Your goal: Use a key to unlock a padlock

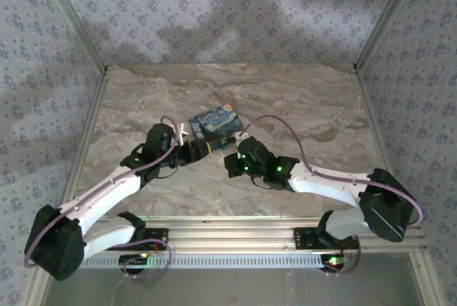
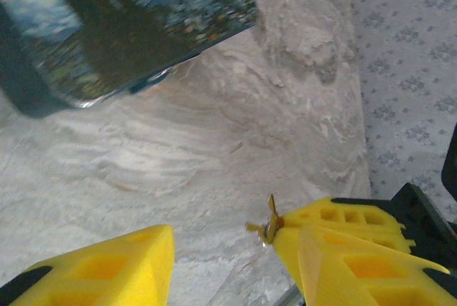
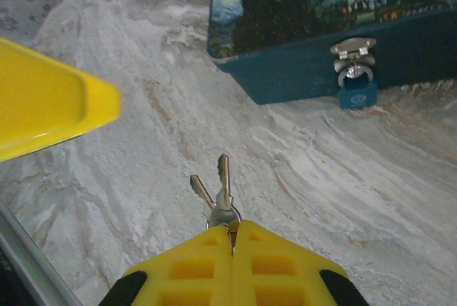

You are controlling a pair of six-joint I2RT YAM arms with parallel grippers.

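Pinching a small bunch of keys between its yellow fingers, the right claw is clamped tight on them well above the marbled surface, with two blades fanning out ahead of its tips. Beyond them, on the far side, sits a dark blue box with a starry-night painting on its lid. From the silver hasp on its near wall hangs the little blue padlock, its shackle through the hasp; the keys are clear of it, not touching. Seen from above, the box lies near the middle of the surface, with both arms reaching in toward it. The left claw is just left of the right one, close to the box's near side, its yellow fingers half open and holding nothing. From its wrist camera the keys show poking out of the right claw's tips, over to the right.
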